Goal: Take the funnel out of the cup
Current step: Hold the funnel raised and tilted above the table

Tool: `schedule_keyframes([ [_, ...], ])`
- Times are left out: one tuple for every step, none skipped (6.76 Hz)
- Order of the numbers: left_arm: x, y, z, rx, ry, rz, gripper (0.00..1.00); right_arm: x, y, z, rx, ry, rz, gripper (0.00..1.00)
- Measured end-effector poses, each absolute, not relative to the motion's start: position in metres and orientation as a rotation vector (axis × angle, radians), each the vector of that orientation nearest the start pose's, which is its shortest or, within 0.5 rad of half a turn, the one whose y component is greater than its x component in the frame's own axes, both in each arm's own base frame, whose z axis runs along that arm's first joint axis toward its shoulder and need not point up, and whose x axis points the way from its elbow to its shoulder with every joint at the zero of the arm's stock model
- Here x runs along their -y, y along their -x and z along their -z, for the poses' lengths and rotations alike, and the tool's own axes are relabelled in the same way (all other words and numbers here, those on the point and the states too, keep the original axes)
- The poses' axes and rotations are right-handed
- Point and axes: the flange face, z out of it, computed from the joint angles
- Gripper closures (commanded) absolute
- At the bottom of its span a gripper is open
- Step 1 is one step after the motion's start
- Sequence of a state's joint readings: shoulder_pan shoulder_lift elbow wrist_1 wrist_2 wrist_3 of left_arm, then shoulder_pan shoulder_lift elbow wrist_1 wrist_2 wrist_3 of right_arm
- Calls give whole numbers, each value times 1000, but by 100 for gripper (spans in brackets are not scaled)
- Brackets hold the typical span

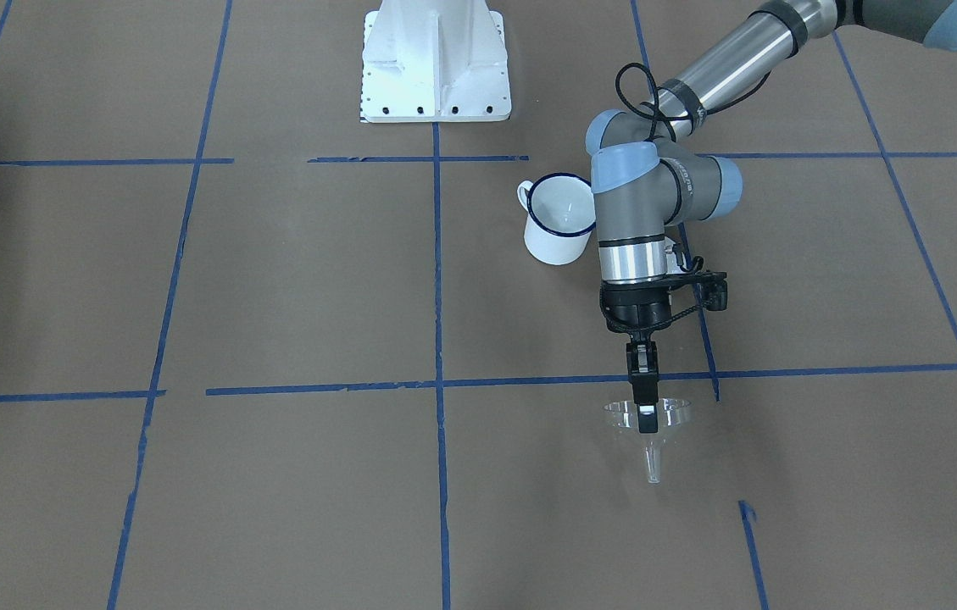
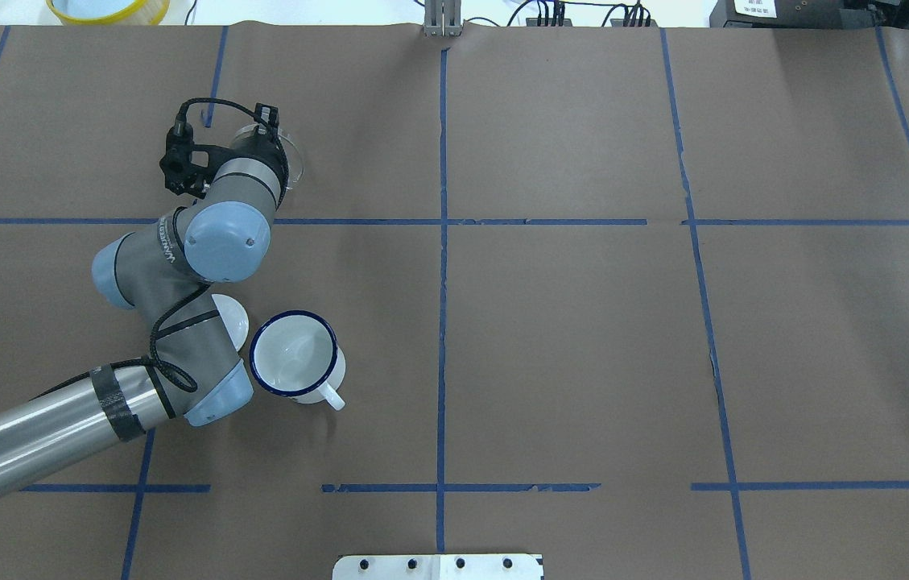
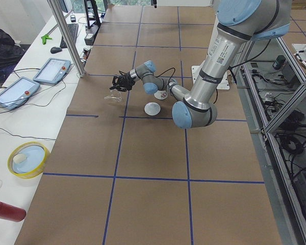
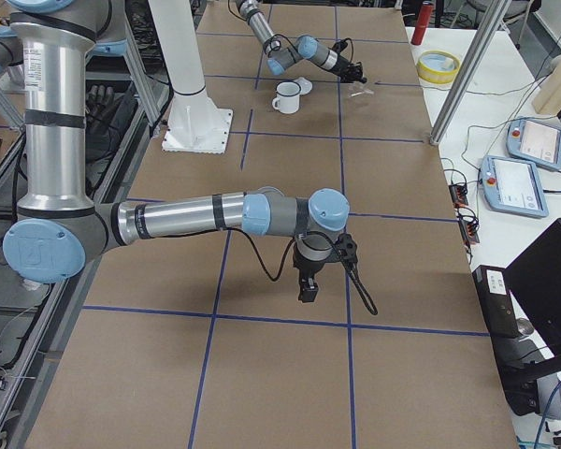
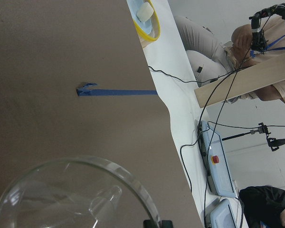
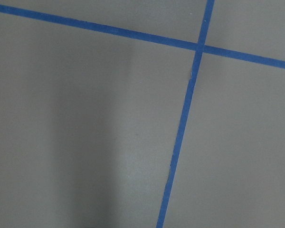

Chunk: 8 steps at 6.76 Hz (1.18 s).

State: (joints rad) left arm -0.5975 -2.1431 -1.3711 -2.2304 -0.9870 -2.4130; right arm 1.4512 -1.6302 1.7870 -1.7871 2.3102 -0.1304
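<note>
My left gripper point(image 1: 646, 413) is shut on the rim of the clear funnel point(image 1: 666, 419). The funnel hangs tipped over with its spout pointing towards the operators' side, well clear of the cup point(image 1: 554, 233). The white cup with its dark blue rim stands upright beside my left forearm, with nothing in it point(image 2: 293, 358). From overhead the fingers can be seen but only an edge of the funnel point(image 2: 294, 159) shows. The left wrist view looks down into the funnel's bowl point(image 5: 61, 194). My right gripper point(image 4: 308, 293) hovers over bare paper far from both; I cannot tell if it is open or shut.
A round white lid point(image 2: 235, 318) lies beside the cup, half under my left arm. A yellow bowl point(image 2: 108, 8) and a red bottle point(image 3: 5, 210) sit off the paper past the funnel. The white robot base point(image 1: 436, 63) stands mid-table. Control tablets point(image 3: 52, 70) and seated people are along the operators' side.
</note>
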Motion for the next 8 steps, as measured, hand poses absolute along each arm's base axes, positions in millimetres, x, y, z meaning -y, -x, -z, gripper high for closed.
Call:
schedule_keyframes([
  [557,-492,-338,-1184,-452,1558,0,462,-11,-605,741,53,216,0],
  [551,-501,-343,-1170,-453,1538,0,462,-11,-605,741,53,216,0],
  [546,-508,-346,-1153,-462,1504,0,462,-11,-605,741,53,217,0],
  [543,-510,-346,-1140,-477,1467,0,462,-11,-605,741,53,217,0],
  [543,-509,-342,-1137,-494,1432,0,462,-11,-605,741,53,216,0],
  [542,-504,-333,-1157,-504,1383,0,462,-11,-605,741,53,216,0],
  [542,-492,-318,-1192,-503,1336,0,462,-11,-605,741,54,216,0],
  [539,-467,-302,-1228,-490,1283,0,462,-11,-605,741,54,216,0],
])
